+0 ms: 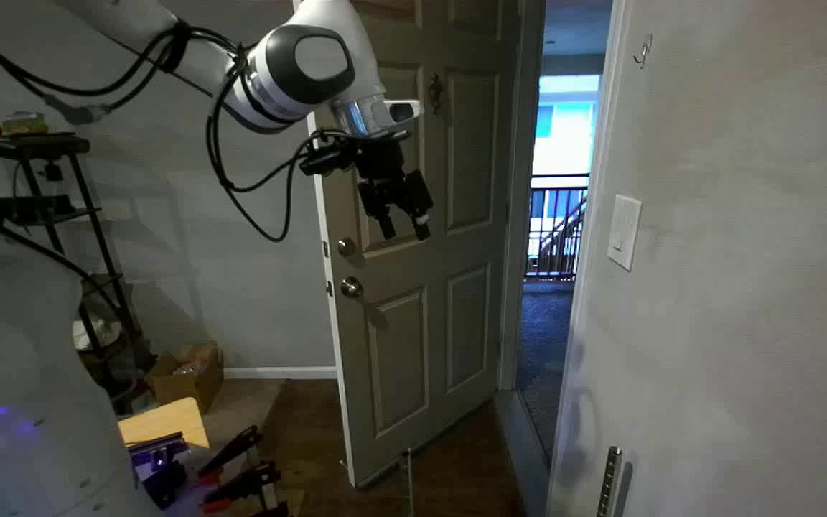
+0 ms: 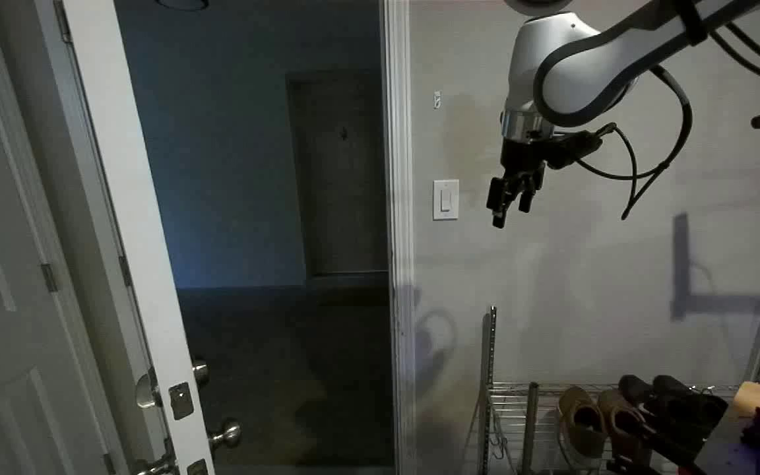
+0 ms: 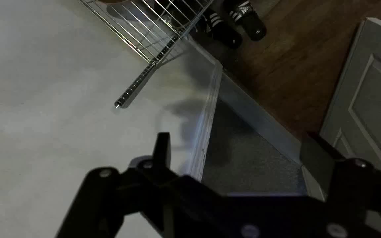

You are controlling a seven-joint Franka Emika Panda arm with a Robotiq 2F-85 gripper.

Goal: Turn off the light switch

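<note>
Black two-finger gripper (image 1: 405, 233) hangs midair, jaws spread wide, well apart from upright white rectangular light switch (image 2: 446, 200), on grey-white wall (image 2: 551, 277) just right of grooved white door frame (image 2: 400, 264). Low, right of frame in an exterior view: silver wire rack (image 2: 512, 390), brown shoes (image 2: 592, 439) and black shoes (image 2: 678, 399) on it. Left of frame in an exterior view: brown cardboard box (image 1: 207, 384), contents unclear.

The rectangular white light switch (image 2: 446, 200) is plain; the flat wall (image 1: 744, 287), pale grey; the two-fingered gripper (image 1: 405, 235), black; the jointed white robot arm (image 2: 584, 86) has dark grey trim; the wood-grained floor (image 3: 296, 72) is brown; the black slide sandals (image 3: 250, 24) bear white stripes.
</note>
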